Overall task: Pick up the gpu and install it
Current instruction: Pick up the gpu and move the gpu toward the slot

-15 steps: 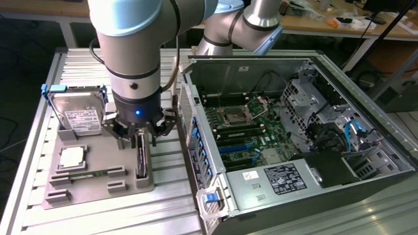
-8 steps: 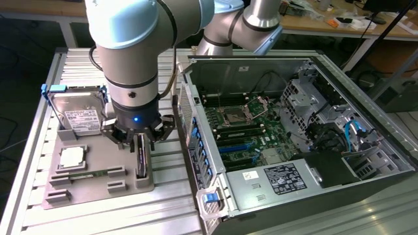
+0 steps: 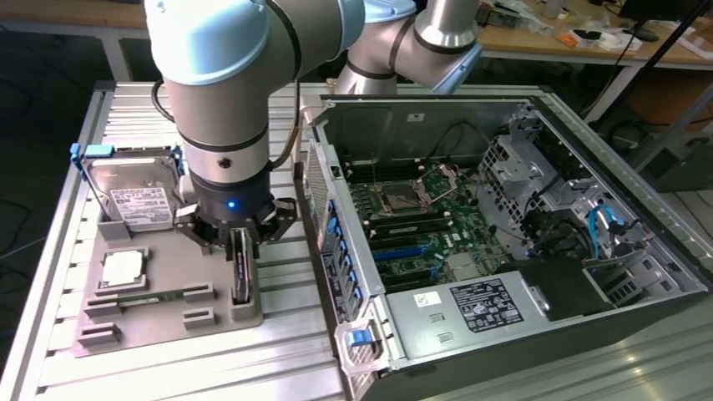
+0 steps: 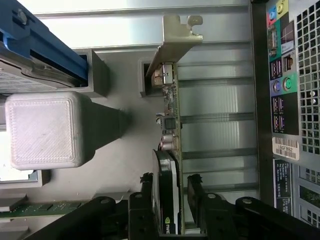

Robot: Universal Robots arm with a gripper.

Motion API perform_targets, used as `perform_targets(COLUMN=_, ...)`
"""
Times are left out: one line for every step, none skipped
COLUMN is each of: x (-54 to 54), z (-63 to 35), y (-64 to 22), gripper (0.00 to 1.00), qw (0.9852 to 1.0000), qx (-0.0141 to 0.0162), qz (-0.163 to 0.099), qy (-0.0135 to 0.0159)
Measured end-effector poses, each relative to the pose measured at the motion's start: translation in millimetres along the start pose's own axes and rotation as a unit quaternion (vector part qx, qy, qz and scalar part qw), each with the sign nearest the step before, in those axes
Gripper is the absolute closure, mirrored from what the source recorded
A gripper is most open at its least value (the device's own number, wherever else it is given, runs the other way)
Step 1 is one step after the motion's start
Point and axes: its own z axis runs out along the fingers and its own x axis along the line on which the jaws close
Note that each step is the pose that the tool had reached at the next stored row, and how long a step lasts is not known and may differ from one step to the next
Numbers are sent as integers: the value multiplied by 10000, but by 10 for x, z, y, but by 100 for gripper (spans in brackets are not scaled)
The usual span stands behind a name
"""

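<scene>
Up close, the claw point(image 4: 170, 179) is spread wide, with one finger on each side of the gpu point(image 4: 173, 100). The card stands on its edge in the grey tray point(image 4: 125, 155) on the counter point(image 4: 215, 135), and the open computer case point(image 4: 285, 100) sits just past it. I think this is the grabbing step, and it calls for a straight, even squeeze so the thin card does not tip.

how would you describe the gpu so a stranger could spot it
On the exterior view's left of the open computer case lies a grey tray. At its edge nearest the case, the gpu stands on edge between the open fingers. Unlike the square chip and labelled hard drive, it is a thin green card with a metal bracket.
</scene>
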Motion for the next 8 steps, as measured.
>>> perform_targets(x=0, z=0, y=0, gripper=60, qw=10000, qx=0, qz=0, qy=0)
perform_targets(x=1, z=0, y=0, gripper=66, qw=10000, qx=0, qz=0, qy=1)
perform_targets(x=0, z=0, y=0, gripper=72, qw=10000, qx=0, qz=0, qy=1)
perform_targets(x=0, z=0, y=0, gripper=73, qw=10000, qx=0, qz=0, qy=0)
perform_targets(x=0, z=0, y=0, gripper=73, qw=10000, qx=0, qz=0, qy=0)
perform_targets(x=0, z=0, y=0, gripper=73, qw=10000, qx=0, qz=0, qy=0)
perform_targets(x=0, z=0, y=0, gripper=73, qw=10000, qx=0, qz=0, qy=0)
perform_targets(x=0, z=0, y=0, gripper=73, qw=10000, qx=0, qz=0, qy=0)
